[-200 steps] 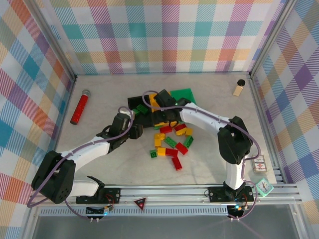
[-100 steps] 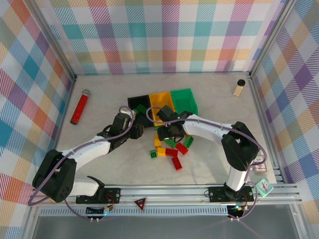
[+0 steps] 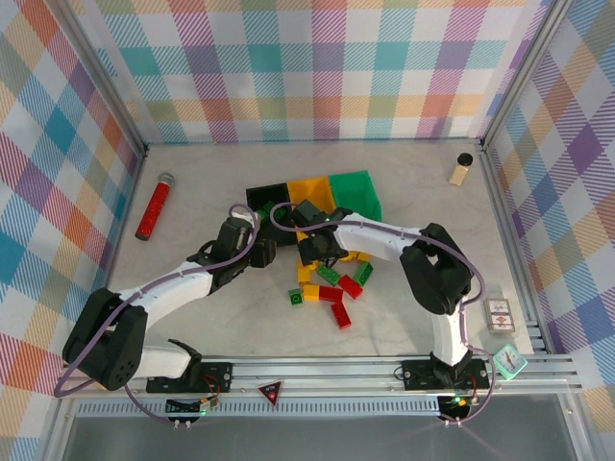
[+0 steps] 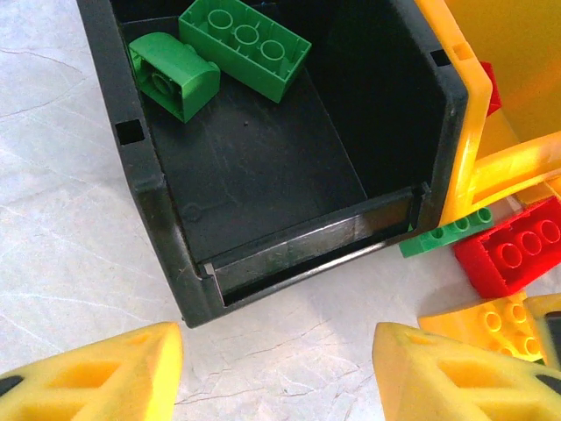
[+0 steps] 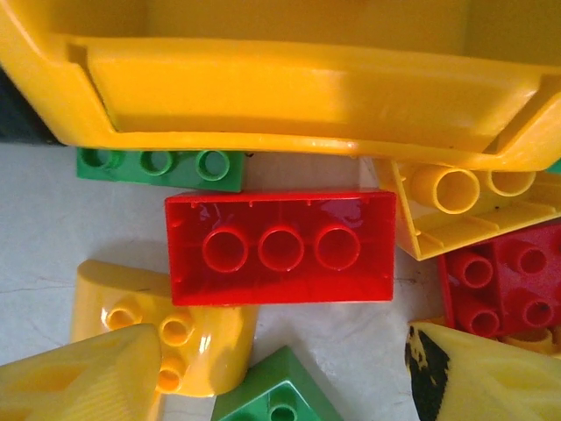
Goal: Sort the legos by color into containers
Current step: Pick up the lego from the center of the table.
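step: judged to be picking a red brick [image 5: 280,248] | right jaws: open, empty; the brick lay just ahead, between them and the yellow bin [image 5: 263,88] | left jaws: open, empty; black bin [image 4: 149,202] just ahead, two green bricks [image 4: 244,46] at its far end | next: right jaws probably needed to straddle the brick and close
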`<state>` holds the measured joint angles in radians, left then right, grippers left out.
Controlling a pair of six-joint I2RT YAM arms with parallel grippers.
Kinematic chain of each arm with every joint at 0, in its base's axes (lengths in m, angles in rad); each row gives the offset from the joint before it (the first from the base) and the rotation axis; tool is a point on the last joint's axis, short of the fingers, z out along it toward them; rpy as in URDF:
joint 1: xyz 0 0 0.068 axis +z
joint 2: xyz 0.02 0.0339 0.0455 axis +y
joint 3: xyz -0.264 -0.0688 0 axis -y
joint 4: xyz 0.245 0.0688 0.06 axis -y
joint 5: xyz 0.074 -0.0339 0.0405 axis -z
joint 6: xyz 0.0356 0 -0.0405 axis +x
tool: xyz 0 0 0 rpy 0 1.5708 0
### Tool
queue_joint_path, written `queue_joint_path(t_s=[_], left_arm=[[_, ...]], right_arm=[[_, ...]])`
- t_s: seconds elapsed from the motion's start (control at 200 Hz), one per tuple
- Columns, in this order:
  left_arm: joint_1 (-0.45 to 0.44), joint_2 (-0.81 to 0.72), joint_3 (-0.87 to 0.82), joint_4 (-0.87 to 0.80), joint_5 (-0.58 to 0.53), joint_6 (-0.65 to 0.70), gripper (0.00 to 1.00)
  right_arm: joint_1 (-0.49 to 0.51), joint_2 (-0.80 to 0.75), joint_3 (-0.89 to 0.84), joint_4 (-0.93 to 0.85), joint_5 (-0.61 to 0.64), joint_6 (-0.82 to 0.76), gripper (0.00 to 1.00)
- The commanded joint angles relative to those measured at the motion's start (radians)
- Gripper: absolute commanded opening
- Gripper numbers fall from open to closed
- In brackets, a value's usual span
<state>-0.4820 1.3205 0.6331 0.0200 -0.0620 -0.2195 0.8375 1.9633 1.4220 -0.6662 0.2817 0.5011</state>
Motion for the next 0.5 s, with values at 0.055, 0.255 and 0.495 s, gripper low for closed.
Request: queue_joint_path(t_s=[0.055, 0.255, 0.495], left_arm=[[0.000, -0.006, 0.027, -0.014, 0.000, -0.004, 0.59], [0.001, -0.009, 0.025, -0.015, -0.002, -0.004, 0.59], [0.000, -0.010, 0.025, -0.016, -0.001, -0.004, 0.59]], right_arm=[[0.002, 0.040, 0.054, -0.042, 0.029, -0.010, 0.75], [-0.023, 0.066, 0.060, -0.011, -0.015, -0.003, 0.75], [-0.033, 0.085, 0.076, -0.015, -0.017, 0.005, 0.75]])
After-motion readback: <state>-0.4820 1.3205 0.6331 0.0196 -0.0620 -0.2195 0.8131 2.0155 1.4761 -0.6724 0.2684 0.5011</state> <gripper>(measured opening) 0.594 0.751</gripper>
